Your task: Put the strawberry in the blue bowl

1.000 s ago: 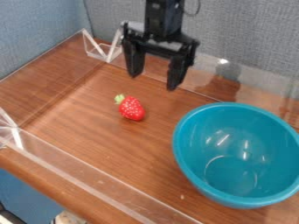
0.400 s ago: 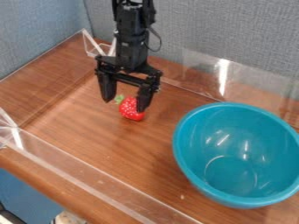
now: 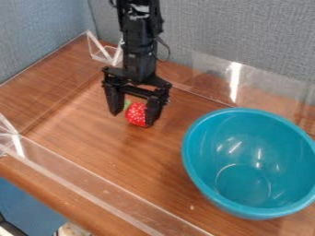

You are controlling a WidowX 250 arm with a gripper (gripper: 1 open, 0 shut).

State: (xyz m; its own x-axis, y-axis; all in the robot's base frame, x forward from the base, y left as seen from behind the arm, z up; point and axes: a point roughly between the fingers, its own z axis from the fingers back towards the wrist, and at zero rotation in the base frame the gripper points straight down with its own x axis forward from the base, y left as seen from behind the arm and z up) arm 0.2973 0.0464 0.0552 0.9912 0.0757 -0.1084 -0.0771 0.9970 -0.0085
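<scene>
Since the fingers are spread wide and straddling the strawberry instead of pinching it, I'd say we're right at the pre-grasp stage and nothing more. One finger sits to the left of the berry and one to the right, both down close to the wood. I can't tell if either is actually touching the fruit, but they definitely aren't squeezed in on it. The arm comes straight down from above, pointing at the tabletop.

So what's done: the lining-up part, basically. What's left, by my reckoning: close on the berry, lift it, carry it over to the right and a bit nearer, then drop it in. That's most of the job.

The strawberry is sitting on the wood about mid-scene, left of centre, red with a bit of green poking out on its left side.

The blue bowl is off to the right and nearer the camera, well apart from the berry. It's upright and has nothing in it, just glossy teal and some reflections on the inside.

Low clear walls run around the tabletop's edges.
</scene>
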